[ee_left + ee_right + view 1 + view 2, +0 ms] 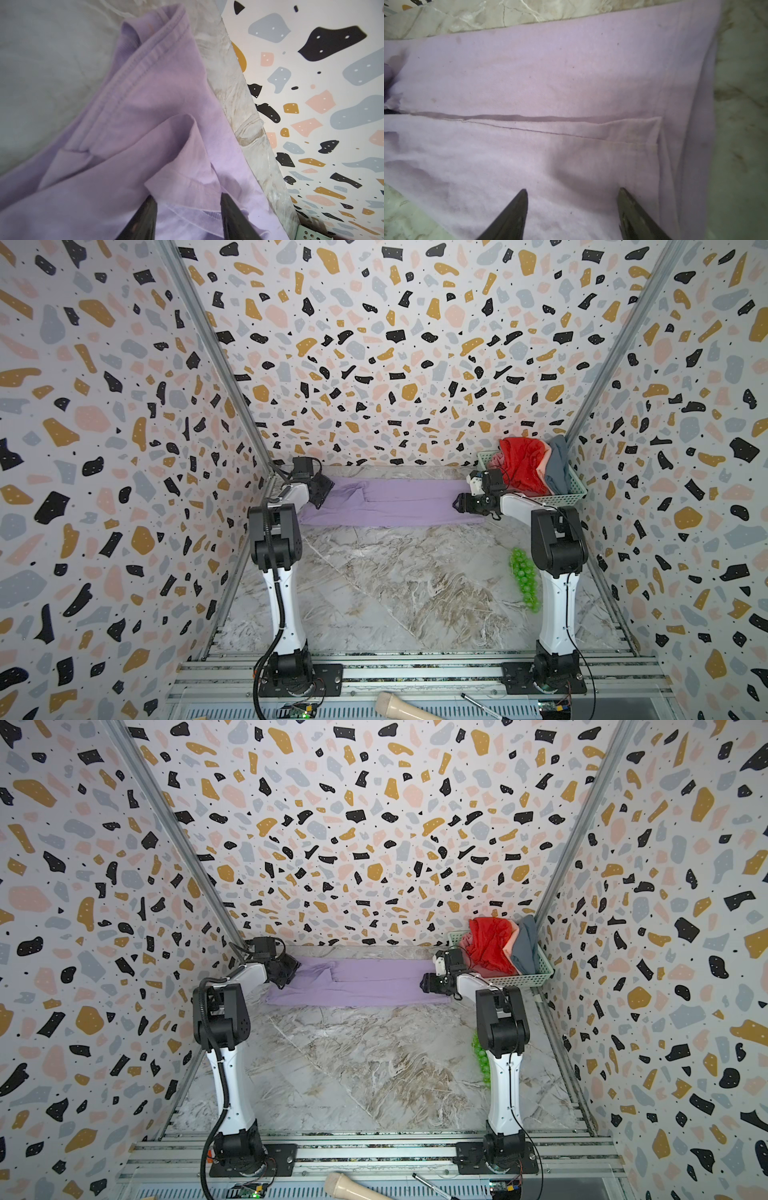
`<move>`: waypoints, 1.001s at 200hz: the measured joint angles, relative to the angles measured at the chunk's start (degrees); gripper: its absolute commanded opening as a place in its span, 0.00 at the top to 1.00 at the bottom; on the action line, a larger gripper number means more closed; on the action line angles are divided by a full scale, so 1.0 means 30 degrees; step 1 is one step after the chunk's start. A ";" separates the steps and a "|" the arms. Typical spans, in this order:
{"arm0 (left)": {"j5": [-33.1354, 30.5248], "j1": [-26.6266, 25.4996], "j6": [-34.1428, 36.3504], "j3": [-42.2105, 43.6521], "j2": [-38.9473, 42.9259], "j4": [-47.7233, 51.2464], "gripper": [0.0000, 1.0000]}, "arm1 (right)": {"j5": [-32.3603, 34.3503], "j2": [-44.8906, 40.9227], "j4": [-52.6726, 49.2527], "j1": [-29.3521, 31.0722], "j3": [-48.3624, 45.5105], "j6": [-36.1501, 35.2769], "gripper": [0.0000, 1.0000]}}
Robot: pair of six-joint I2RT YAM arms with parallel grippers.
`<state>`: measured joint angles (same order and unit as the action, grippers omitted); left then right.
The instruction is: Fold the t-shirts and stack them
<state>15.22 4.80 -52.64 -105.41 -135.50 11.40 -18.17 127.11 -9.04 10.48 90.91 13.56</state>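
The lavender t-shirt [390, 504], soft matte cotton folded to a long band, runs lengthwise from our left gripper [188, 196] to our right gripper [573, 189], one end under each. Left jaws stand half apart astride a stitched sleeve hem, not pinching it; right jaws gape wider over the flat, smooth end, empty.

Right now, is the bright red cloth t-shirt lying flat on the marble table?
No, the bright red cloth t-shirt sits bunched up inside the pale green mesh plastic basket at the back corner.
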 measured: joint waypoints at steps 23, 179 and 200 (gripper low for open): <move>0.0452 0.0000 -0.0284 -0.0940 -0.0933 -0.0481 0.51 | 0.0015 0.0000 -0.0029 0.0000 0.0000 -0.0080 0.31; -0.0117 -0.0801 -0.1348 0.1843 0.1603 -0.2885 0.46 | 0.0277 -0.0408 0.0685 0.0029 -0.0029 0.0576 0.31; -0.0758 -0.1858 -0.0597 0.2892 0.2718 -0.1661 0.46 | 0.0189 -0.0328 0.1042 0.0087 0.0896 0.1180 0.31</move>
<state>12.95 -0.78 -54.43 -96.73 -127.35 6.42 -17.61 126.13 -5.91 10.74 93.60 17.10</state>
